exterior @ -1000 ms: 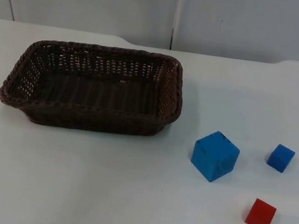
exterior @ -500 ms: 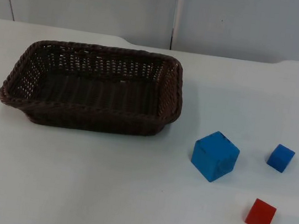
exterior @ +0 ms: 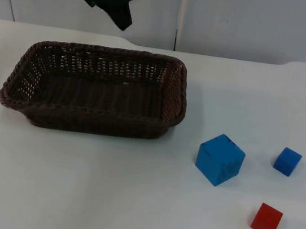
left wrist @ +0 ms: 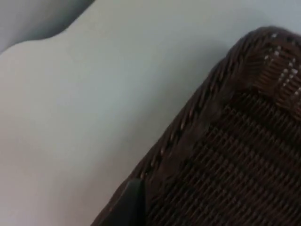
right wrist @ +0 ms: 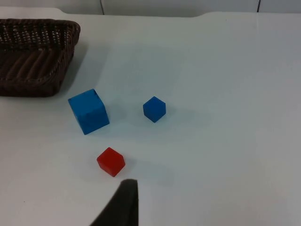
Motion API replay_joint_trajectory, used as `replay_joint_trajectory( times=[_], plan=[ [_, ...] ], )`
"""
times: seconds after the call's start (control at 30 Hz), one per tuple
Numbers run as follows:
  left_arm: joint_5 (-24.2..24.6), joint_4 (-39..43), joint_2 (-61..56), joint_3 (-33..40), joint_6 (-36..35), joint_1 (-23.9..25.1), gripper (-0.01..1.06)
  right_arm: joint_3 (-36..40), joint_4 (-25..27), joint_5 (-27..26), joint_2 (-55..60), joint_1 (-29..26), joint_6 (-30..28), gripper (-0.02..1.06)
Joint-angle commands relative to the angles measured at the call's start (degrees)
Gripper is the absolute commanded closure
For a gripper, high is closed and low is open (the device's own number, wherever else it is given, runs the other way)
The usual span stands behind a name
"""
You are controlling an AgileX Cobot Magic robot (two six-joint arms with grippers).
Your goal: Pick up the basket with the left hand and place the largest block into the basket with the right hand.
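Left gripper (exterior: 118, 15) hangs above the basket's (exterior: 97, 87) far rim; whether its jaws are open I cannot tell. Step in hand: reaching for the basket; next it must drop onto that rim. Right gripper waits, jaws unseen, the big blue block (right wrist: 88, 111) ahead of it

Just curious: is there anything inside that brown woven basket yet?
Nothing: the wicker basket shows only its bare woven floor. All three blocks sit on the table outside it. The near wall hides a thin strip of floor behind it.
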Motion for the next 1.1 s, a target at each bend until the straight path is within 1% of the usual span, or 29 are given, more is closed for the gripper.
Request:
replay_joint_trajectory(
  times=[0.0,0.03,0.07,0.23,0.27,0.33,0.43,0.73,1.0,1.07],
  plan=[
    [-1.3,2.3,0.4,-0.9,1.5,-0.5,0.04,0.1,-0.1,-0.3,-0.1,-0.4,0.2,-0.01],
    [-2.4,3.4,0.7,-0.9,2.4,-0.8,0.04,0.1,-0.1,-0.3,-0.1,-0.4,0.2,-0.01],
    [-2.4,3.4,0.7,-0.9,2.4,-0.8,0.04,0.1,-0.1,-0.3,-0.1,-0.4,0.2,-0.01],
    [-7.5,5.1,2.3,-0.9,8.8,-1.1,0.04,0.1,-0.1,-0.3,-0.1,-0.4,0.2,-0.01],
    [-7.5,5.1,2.3,-0.9,8.8,-1.1,0.04,0.1,-0.1,-0.3,-0.1,-0.4,0.2,-0.01],
    [-9.5,5.2,3.0,-0.9,11.8,-1.2,0.05,0.1,-0.1,-0.3,-0.1,-0.4,0.2,-0.01],
    [-10.5,6.0,4.6,-0.9,16.9,-1.2,0.05,0.1,-0.1,-0.3,-0.1,-0.4,0.2,-0.01],
    [-10.6,11.5,8.4,-0.8,19.3,-1.2,0.05,0.1,0.0,-0.3,-0.1,-0.4,0.3,-0.01],
    [-11.0,12.0,10.2,-0.8,22.7,-1.2,0.05,0.1,0.0,-0.3,-0.1,-0.4,0.3,-0.01],
    [-11.2,11.7,10.5,-0.8,24.9,-1.2,0.05,0.1,0.0,-0.3,-0.1,-0.4,0.3,-0.01]
  ],
)
